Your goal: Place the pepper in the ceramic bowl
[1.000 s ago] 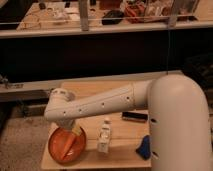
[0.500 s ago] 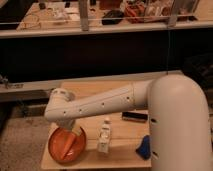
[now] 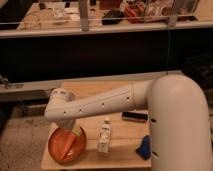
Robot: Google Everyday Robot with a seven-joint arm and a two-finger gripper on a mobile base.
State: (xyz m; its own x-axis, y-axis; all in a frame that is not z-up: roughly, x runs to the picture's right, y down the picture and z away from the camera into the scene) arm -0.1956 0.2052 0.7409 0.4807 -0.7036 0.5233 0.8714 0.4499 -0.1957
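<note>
A: What sits nearest on the wooden table (image 3: pixel 95 90)?

B: The ceramic bowl (image 3: pixel 64 149), glossy orange-red, at the front left corner close to the edge. Just to its right a white bottle (image 3: pixel 104 136) lies on its side. A blue object (image 3: pixel 144 148) lies at the front right, partly behind the robot's body.

A: And the gripper?

B: The gripper (image 3: pixel 72 131) hangs down from the wrist over the bowl's far side, low enough that it seems to dip inside the rim. That placement probably serves the drop, since anything let go there would land in the bowl and not on the table.

A: Does it hold the pepper?

B: That cannot be told, and neither can whether the gripper is wide or narrow, because the wrist housing covers it. The pepper can be made out as a separate thing. It shows in the bowl under the gripper, lighter than the bowl's orange.

A: What lies further back?

B: The white arm (image 3: pixel 100 105) crosses the table from the right. Behind the bottle lies a flat black object (image 3: pixel 135 116), well clear of the bowl. Beyond the table there is a dark recess (image 3: pixel 100 52), then cluttered benches (image 3: pixel 130 11).

A: Is there any writing?

B: None that can be read. The bottle carries a darker patch, perhaps a label, but no words can be made out.
</note>
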